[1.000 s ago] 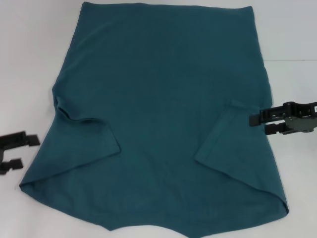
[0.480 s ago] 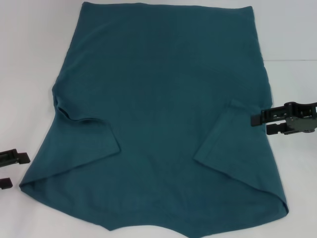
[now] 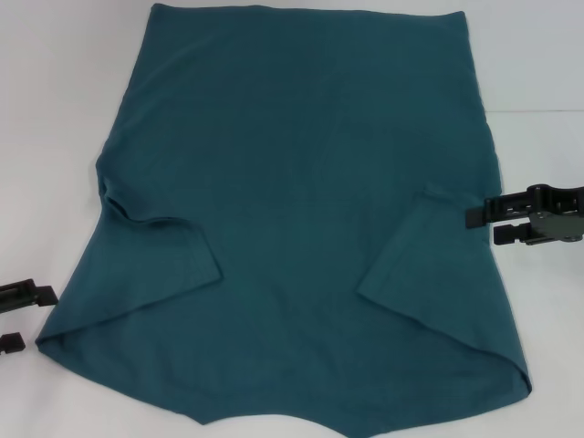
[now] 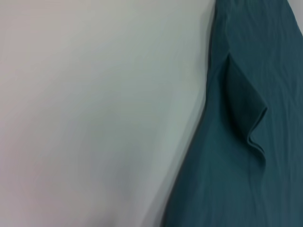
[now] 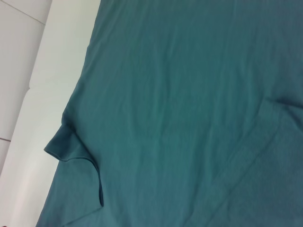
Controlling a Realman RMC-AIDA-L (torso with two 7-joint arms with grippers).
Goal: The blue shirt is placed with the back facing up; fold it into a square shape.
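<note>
The blue shirt [image 3: 301, 210] lies flat on the white table, plain side up, both sleeves folded inward onto the body. Its folded left sleeve [image 3: 169, 255] and right sleeve [image 3: 415, 251] show as flaps. My right gripper [image 3: 482, 226] hovers open at the shirt's right edge, beside the right sleeve's fold, holding nothing. My left gripper [image 3: 20, 317] stands open at the near left edge of the view, just off the shirt's left corner. The left wrist view shows the shirt [image 4: 246, 132] edge with a fold; the right wrist view shows the shirt [image 5: 189, 104] cloth and a sleeve flap.
White table [image 3: 55, 137] surface lies bare on both sides of the shirt. The shirt's near edge just touches the bottom of the head view. A table seam [image 5: 28, 90] shows in the right wrist view.
My left gripper has come down and toward the near side, closer to the shirt's near left corner. My right gripper has drifted slightly outward to the right, still open.
</note>
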